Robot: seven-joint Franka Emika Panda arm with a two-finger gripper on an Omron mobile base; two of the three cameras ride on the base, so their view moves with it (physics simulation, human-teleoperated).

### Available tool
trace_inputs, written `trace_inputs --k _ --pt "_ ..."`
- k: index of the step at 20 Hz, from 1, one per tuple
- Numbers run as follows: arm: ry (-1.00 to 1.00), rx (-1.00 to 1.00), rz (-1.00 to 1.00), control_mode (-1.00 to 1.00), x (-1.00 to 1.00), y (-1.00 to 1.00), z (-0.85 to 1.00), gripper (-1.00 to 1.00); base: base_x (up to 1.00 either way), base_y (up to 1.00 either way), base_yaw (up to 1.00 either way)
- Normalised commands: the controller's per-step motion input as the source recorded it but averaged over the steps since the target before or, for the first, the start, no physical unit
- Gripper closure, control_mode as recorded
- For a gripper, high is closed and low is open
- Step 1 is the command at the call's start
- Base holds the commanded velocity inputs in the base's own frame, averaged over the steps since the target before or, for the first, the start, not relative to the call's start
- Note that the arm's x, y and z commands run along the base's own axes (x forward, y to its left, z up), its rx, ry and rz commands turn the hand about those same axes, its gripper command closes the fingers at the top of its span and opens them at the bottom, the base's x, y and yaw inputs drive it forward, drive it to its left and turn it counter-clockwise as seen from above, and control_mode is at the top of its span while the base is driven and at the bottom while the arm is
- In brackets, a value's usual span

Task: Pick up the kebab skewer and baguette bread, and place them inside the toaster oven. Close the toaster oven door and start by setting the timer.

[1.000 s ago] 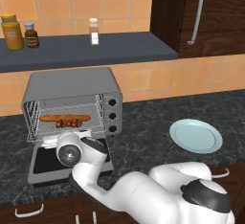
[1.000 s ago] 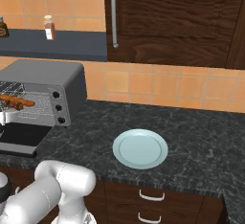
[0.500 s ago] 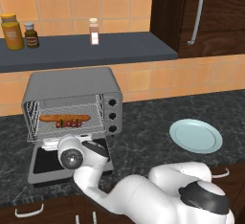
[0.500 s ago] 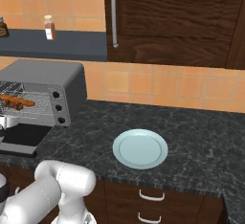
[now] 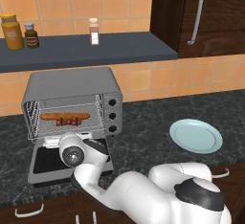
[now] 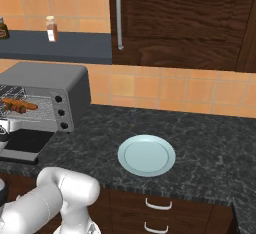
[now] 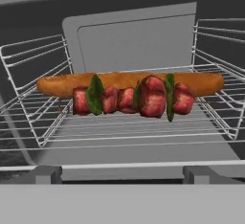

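1. While the toaster oven door (image 5: 57, 160) lies dropped flat, the toaster oven (image 5: 72, 102) is open on the counter (image 5: 158, 117).
2. Baguette bread (image 7: 129, 82) lies across the wire rack (image 7: 124, 127) — kebab skewer (image 7: 131, 98) just in front, touching it.
3. Gripper jaws spread wide, holding nothing — the hand faces the rack.
4. Plate (image 6: 146, 155) sits well apart.

Left base view sits behind the arm, high, looking forward and down at the counter, with the toaster oven (image 5: 72, 106) at 9 o'clock and the plate (image 5: 196, 135) at 3 o'clock. Right base view looks the same way from further right, so the toaster oven (image 6: 42, 98) slides to the 9 o'clock edge and the plate (image 6: 146, 155) sits near centre; both share oven, plate, counter and shelf. Hand view is very close, level, facing straight into the toaster oven (image 7: 139, 36) cavity, kebab skewer (image 7: 131, 98) dead centre in front of the baguette bread (image 7: 129, 82).
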Motion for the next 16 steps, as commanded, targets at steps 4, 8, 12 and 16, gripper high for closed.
trace_inputs --k 4,8,12,16 --pt "0.00 0.00 0.00 -1.00 0.09 0.00 0.00 -1.00 0.00 0.00 0.00" --pt "0.00 0.00 0.00 -1.00 0.18 0.00 0.00 -1.00 0.00 0.00 0.00" --pt "0.00 0.00 0.00 -1.00 0.21 0.00 0.00 -1.00 0.00 0.00 0.00" --pt "0.00 0.00 0.00 -1.00 0.21 0.00 0.00 -1.00 0.00 0.00 0.00"
